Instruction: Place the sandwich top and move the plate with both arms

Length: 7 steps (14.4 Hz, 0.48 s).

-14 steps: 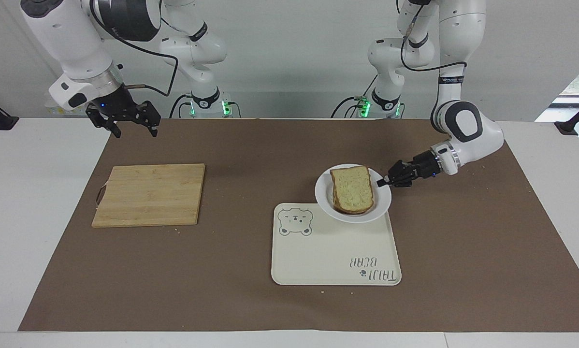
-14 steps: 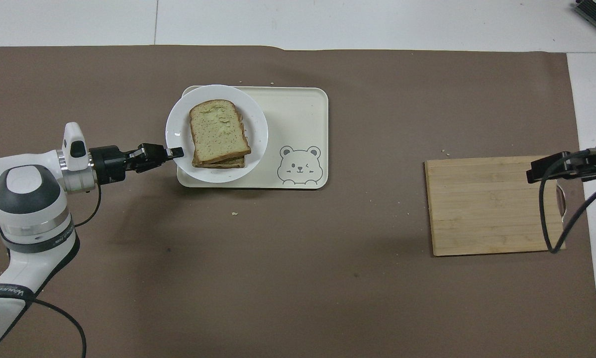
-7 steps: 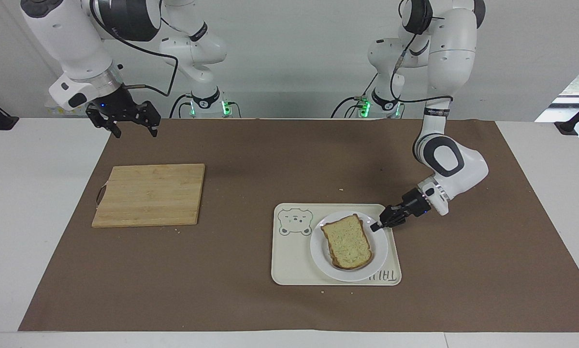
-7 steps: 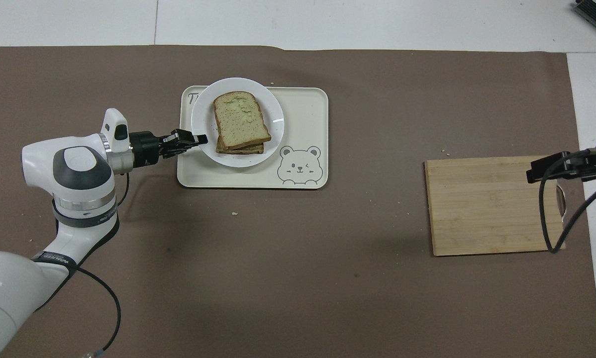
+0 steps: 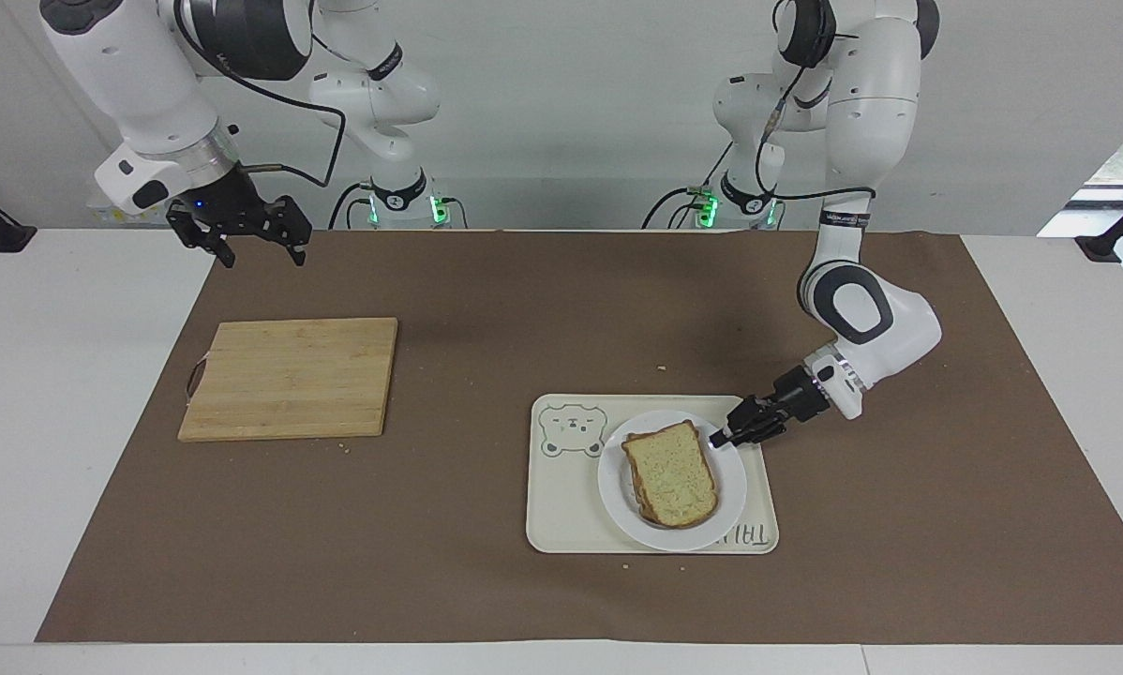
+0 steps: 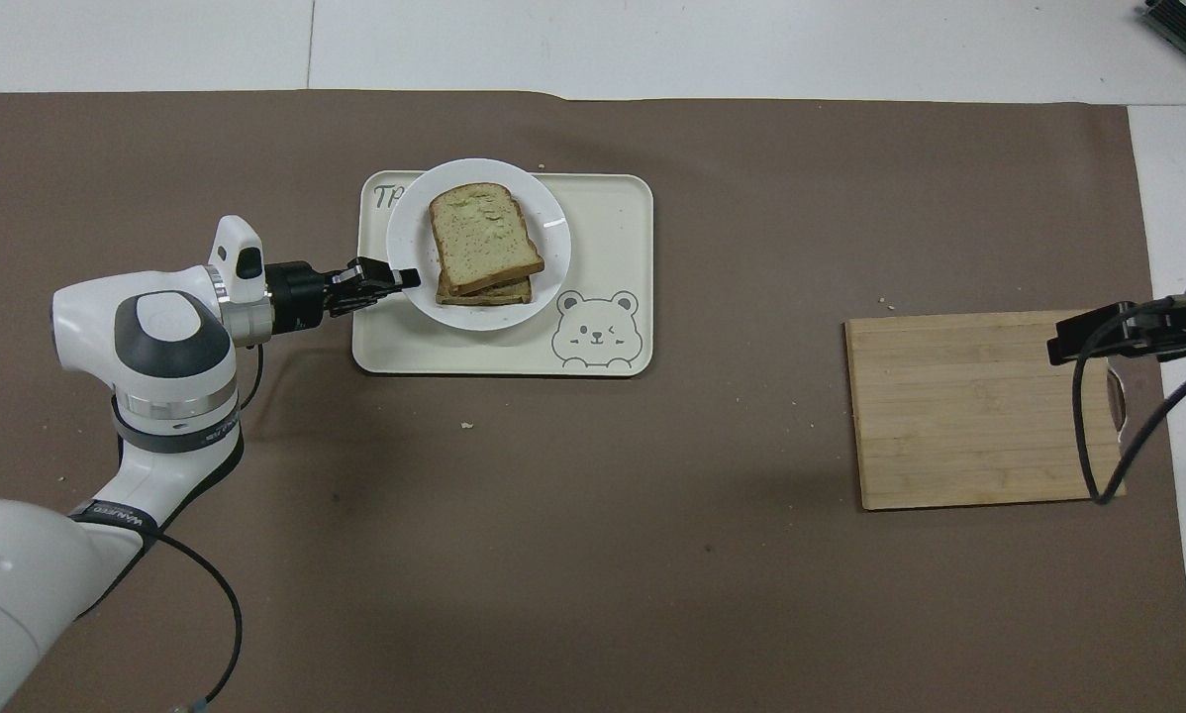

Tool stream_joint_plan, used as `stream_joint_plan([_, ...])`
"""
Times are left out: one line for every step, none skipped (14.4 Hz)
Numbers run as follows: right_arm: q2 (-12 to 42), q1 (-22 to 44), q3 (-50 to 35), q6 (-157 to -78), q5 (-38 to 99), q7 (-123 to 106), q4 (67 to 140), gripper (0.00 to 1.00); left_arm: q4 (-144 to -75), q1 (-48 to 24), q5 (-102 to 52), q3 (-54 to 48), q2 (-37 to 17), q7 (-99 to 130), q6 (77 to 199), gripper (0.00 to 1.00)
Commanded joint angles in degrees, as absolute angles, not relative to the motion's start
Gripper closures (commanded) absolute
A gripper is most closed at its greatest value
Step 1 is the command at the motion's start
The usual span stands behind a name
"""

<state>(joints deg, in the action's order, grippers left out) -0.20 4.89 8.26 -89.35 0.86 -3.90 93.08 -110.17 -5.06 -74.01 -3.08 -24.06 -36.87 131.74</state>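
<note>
My left gripper (image 5: 723,436) is opening at the plate (image 5: 723,487) rim on the bear tray (image 5: 571,511); a tilt could slide the sandwich top (image 5: 671,473) off. My right gripper (image 5: 247,242) waits, spread.

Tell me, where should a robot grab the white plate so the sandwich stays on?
Probably by the bare rim of the plate, coming in low from the left arm's end of the table, as the left gripper did just before. The sandwich top covers the middle, so only the thin raised edge is free for the jaws to pinch.
</note>
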Motion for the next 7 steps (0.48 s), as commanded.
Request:
stream_joint_plan([-0.26, 4.66, 8.0, -88.77, 1.05, -2.99, 92.64, 0.0, -110.21, -5.71, -69.28, -2.29, -20.93, -34.55, 132.54, 0.0])
stream_joint_plan([-0.26, 4.66, 8.0, -88.77, 1.05, -2.99, 92.64, 0.0, -110.21, -5.63, -67.26, -2.29, -19.87, -33.84, 132.54, 0.0])
stream_joint_plan([-0.26, 4.57, 8.0, -88.77, 1.05, -2.99, 92.64, 0.0, -110.3, -5.28, -64.97, -2.2, -18.91, -33.14, 132.54, 0.0])
stream_joint_plan([-0.26, 4.66, 8.0, -88.77, 1.05, -2.99, 92.64, 0.0, -110.22, -4.84, -62.34, -2.2, -18.2, -32.09, 132.45, 0.0])
stream_joint_plan([-0.26, 4.57, 8.0, -88.77, 1.05, -2.99, 92.64, 0.0, -110.21, -4.83, -59.44, -2.2, -17.32, -31.12, 132.45, 0.0])
stream_joint_plan([-0.26, 4.66, 8.0, -88.77, 1.05, -2.99, 92.64, 0.0, -110.13, -4.75, -56.54, -2.02, -16.27, -29.72, 132.36, 0.0])
stream_joint_plan([-0.26, 4.66, 8.0, -88.77, 1.05, -2.99, 92.64, 0.0, -109.95, -4.83, -53.73, -1.41, -15.3, -28.31, 132.1, 0.0])
